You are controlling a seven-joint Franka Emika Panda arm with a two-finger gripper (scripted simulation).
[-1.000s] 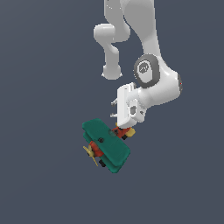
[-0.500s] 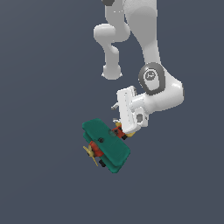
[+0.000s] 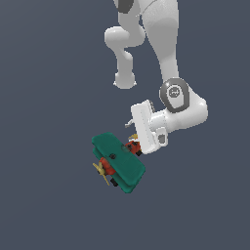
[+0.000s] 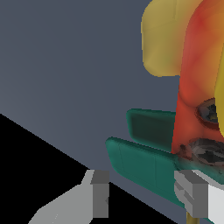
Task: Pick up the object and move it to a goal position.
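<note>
Gripper (image 3: 133, 143) and biplane (image 3: 118, 162) sit close together low in the exterior view, the white hand angled down toward that view's left and its tip right at the tail end of the toy. From the wrist camera the two grey fingers (image 4: 100, 194) stand well apart, with part of a teal wing showing between them; one finger is clear of the toy, while the other overlaps the edge of a teal wing (image 4: 144, 162), though whether it is touching I cannot tell. Nothing is pinched between them, so the jaws look wide and hold nothing. The biplane lies tilted on the floor, its broad teal wings stacked one over the other and slanting from upper left to lower right in the exterior view. Its red-orange body (image 4: 197, 78) runs between the wings, the yellow propeller (image 3: 101, 172) points toward the exterior view's lower left, away from the arm, and the yellow tail (image 4: 164, 37) fills much of the wrist picture, close to the camera. A dark wheel (image 3: 114, 182) shows under the lower wing. The white arm (image 3: 180, 105) bends at its wrist joint above and to the exterior view's right of the toy.
</note>
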